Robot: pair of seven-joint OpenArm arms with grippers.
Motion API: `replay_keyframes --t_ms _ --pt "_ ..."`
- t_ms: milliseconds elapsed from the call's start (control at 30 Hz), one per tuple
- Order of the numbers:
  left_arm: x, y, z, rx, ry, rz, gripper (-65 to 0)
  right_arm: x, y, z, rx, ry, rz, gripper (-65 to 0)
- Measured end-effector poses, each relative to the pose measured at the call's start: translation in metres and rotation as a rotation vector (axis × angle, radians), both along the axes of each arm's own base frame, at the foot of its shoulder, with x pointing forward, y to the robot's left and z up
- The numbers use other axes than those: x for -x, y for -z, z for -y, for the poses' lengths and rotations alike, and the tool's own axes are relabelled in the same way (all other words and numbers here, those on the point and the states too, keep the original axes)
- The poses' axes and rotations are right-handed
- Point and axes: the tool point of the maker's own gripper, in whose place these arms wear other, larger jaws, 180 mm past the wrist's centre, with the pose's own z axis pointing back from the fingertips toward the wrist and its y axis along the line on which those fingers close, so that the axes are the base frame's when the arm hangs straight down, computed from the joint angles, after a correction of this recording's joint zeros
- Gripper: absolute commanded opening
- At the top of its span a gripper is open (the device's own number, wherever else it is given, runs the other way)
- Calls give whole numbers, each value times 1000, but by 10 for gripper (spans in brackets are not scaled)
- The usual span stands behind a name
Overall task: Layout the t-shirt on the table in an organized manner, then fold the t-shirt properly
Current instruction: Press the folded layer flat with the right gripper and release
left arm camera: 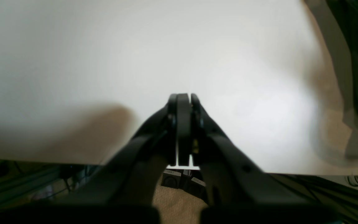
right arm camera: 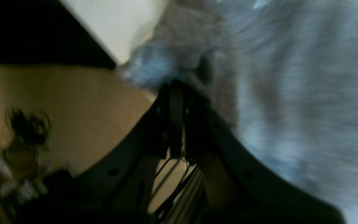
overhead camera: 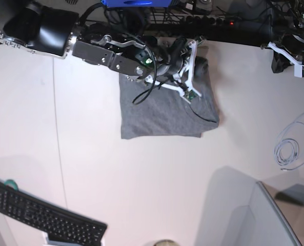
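The grey t-shirt lies as a rough rectangle on the white table, near its far edge. My right gripper is at the shirt's far right corner. In the right wrist view its jaws are shut with bunched fabric at the tips, and the t-shirt fills the right side, blurred. My left gripper hangs at the far right of the table, away from the shirt. Its jaws are shut on nothing above the bare table.
A black keyboard lies at the front left corner. A coiled white cable rests at the right. A grey angular object stands at the front right. A thin seam runs down the left. Cables crowd the far edge.
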Motion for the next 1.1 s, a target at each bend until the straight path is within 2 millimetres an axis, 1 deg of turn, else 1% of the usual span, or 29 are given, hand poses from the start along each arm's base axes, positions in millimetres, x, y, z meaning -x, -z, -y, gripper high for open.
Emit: replay_keyframes --t_ms 67,200,267,333,367,433,500,533,600,667,733,767,867,900,967,1033,1067,1100 --pt "0 0 0 0 0 0 -650 4 -3 -6 1 -40 8 -650" --pt "-1 0 0 0 0 1 -650 12 -2 0 71 -120 -1 -650" --pt "-1 0 0 0 0 3 -650 20 -11 -5 53 -142 -15 -650" --pt "-1 -1 0 -1 0 2 -650 19 -22 -10 12 -131 -23 -650" --pt "-1 0 0 0 1 2 -650 12 -26 -9 -2 -108 -18 -650" --pt "-1 1 3 6 2 2 -650 -14 -26 5 4 -33 4 -650" --pt "0 4 11 22 -6 7 -650 -36 -27 18 16 32 27 -650" --pt "1 7 16 34 -7 4 -650 -42 -28 21 10 51 31 -650" --pt "3 9 20 46 0 -2 -650 -44 -31 21 -2 69 20 -650" --pt "1 8 18 40 1 1 -650 -50 -36 22 -20 92 19 -650" --pt "-6 5 15 34 -10 15 -650 -61 -41 24 -31 126 23 -650" --pt "-10 6 19 39 -1 20 -650 -69 -43 27 -35 148 31 -650" --pt "-27 9 45 90 38 48 -650 -96 -48 42 -19 218 103 -650" --pt "-33 9 50 100 48 55 -650 -103 -49 46 -13 237 130 -650" --pt "-48 6 53 100 64 71 -650 -104 -48 52 -10 265 144 -650" --pt "-70 -3 56 100 55 120 -650 -92 -40 54 -3 269 117 -650" --pt "-81 -8 59 101 62 138 -650 -86 -36 55 4 266 101 -650" --pt "-89 -11 64 114 76 141 -637 -82 -33 55 8 267 90 -650"
